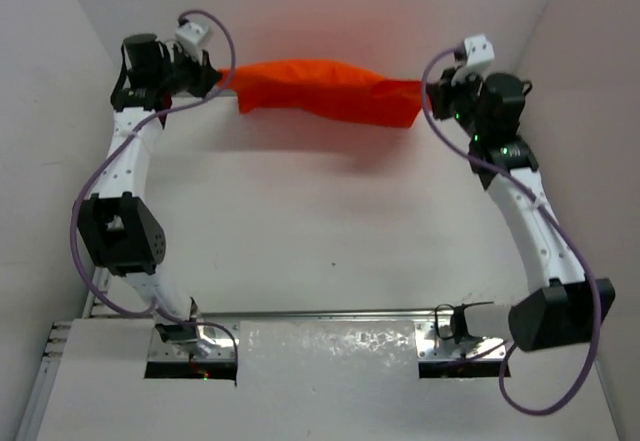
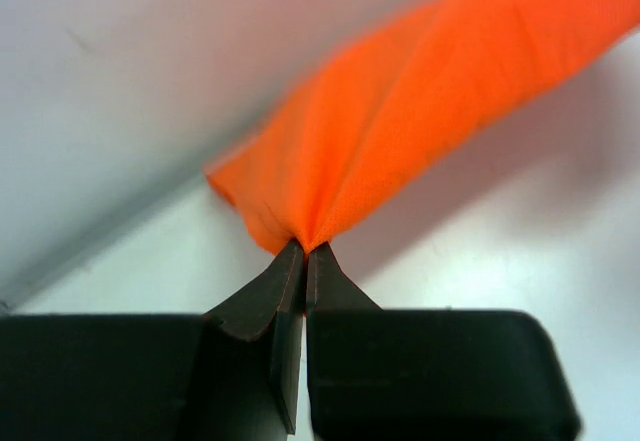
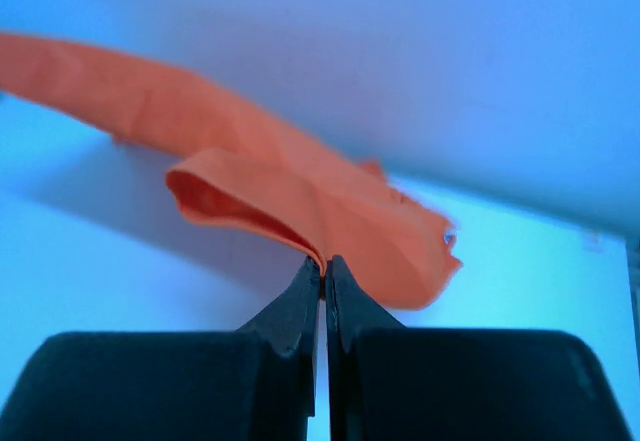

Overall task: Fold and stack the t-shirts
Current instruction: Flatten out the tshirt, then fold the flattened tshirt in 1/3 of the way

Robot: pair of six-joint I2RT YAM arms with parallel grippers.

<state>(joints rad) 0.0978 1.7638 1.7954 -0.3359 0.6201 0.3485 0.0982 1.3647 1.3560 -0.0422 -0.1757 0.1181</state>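
One orange-red t-shirt (image 1: 325, 88) hangs stretched as a long bunched band across the far side of the white table (image 1: 320, 221), between both arms. My left gripper (image 1: 218, 78) is shut on its left end; in the left wrist view the cloth (image 2: 420, 111) fans out from the pinched tips of that gripper (image 2: 305, 249). My right gripper (image 1: 428, 96) is shut on the right end. In the right wrist view a folded hem (image 3: 300, 196) rises from the closed tips of the right gripper (image 3: 323, 261), with a loose flap hanging to the right.
White walls (image 1: 60, 81) close in the table on the left, back and right. The two arm bases (image 1: 190, 346) sit on a metal rail at the near edge. Purple cables (image 1: 90, 251) loop beside each arm.
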